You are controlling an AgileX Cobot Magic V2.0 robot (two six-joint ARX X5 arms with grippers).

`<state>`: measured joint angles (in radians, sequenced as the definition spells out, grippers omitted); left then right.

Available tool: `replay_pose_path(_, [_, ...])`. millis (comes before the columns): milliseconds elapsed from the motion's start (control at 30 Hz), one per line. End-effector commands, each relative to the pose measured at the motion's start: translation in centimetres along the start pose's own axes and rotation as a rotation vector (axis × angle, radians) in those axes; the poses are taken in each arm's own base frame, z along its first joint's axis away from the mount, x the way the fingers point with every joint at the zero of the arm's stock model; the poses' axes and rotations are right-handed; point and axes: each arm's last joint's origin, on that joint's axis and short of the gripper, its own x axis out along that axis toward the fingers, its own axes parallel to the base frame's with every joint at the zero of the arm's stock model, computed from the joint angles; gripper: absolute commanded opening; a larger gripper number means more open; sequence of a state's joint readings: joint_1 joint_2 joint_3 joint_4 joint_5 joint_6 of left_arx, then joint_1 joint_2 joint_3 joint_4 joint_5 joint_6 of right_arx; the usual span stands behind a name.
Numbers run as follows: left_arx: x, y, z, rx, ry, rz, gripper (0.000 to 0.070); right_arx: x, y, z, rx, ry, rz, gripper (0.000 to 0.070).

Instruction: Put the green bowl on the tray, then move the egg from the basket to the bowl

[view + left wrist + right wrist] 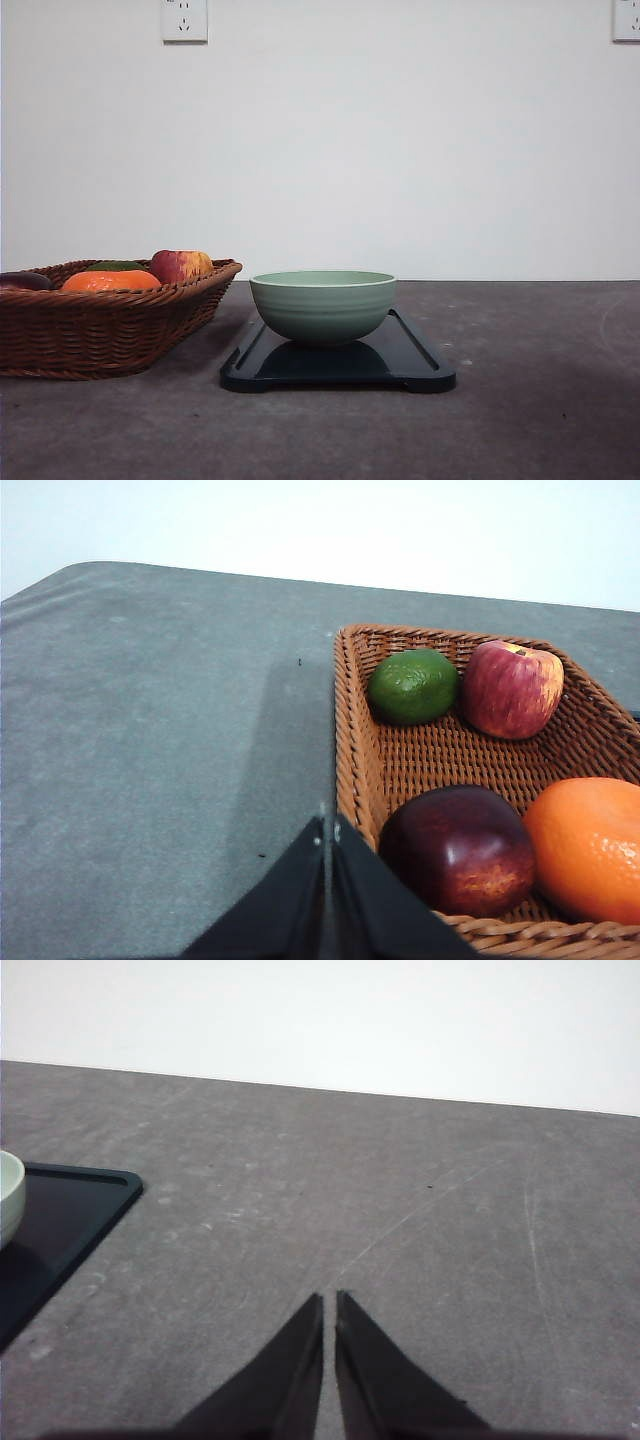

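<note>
The pale green bowl (322,303) stands upright and empty-looking on the black tray (420,368) at the table's middle. Its rim edge (8,1195) and the tray's corner (90,1205) show in the right wrist view. The brown wicker basket (110,330) sits to the left of the tray. Inside the basket (440,755) a round dark reddish-brown fruit (458,848) lies by the near rim; its top (25,281) peeks over the rim in the front view. My left gripper (327,828) is shut with nothing held, just outside the basket's rim beside the dark fruit. My right gripper (329,1300) is shut over bare table, to the right of the tray.
A green lime (413,686), a red-yellow apple (512,688) and an orange fruit (590,845) share the basket with the dark fruit. Open grey tabletop (540,340) stretches right of the tray and in front of it. A white wall closes off the back.
</note>
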<state>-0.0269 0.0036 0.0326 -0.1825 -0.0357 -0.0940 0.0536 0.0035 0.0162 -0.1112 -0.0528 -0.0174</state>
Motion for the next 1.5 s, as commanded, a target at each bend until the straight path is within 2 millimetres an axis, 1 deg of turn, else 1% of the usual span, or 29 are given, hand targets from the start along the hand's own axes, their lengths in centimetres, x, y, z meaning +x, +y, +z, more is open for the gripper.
replay_pose_path(0, [0.19, 0.09, -0.67, 0.000, 0.023, 0.010, 0.0000, 0.04, 0.01, -0.02, 0.016, -0.009, 0.000, 0.0014])
replay_pose_path(1467, [0.19, 0.09, -0.67, 0.000, 0.023, 0.010, 0.0000, 0.04, 0.01, -0.02, 0.016, -0.009, 0.000, 0.0014])
